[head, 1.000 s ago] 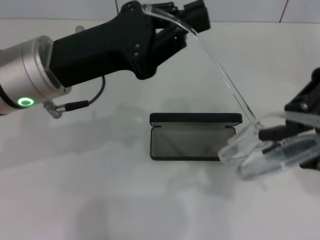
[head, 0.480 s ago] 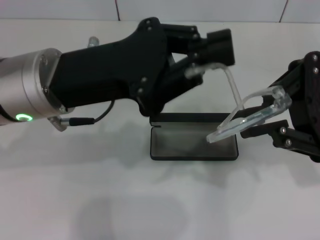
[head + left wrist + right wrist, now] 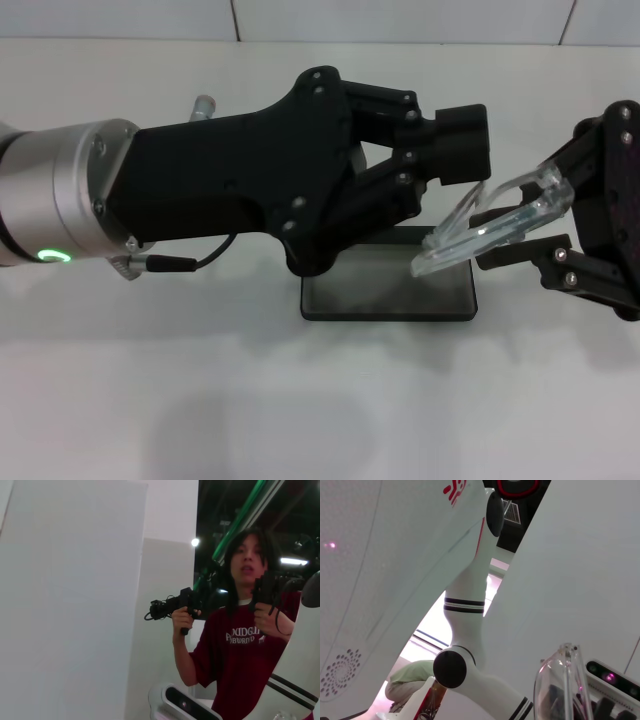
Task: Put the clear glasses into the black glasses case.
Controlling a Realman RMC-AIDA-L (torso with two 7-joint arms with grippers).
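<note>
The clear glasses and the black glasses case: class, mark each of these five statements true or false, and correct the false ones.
1. The black glasses case lies open on the table. True.
2. The clear glasses already rest inside the case. False: they are held above its right end.
3. The right end effector grips the glasses. True.
4. The left end effector is parked far from the case. False: it reaches over the case's rear edge, next to the glasses.
5. The case's lid is closed. False: its grey lining shows.
</note>
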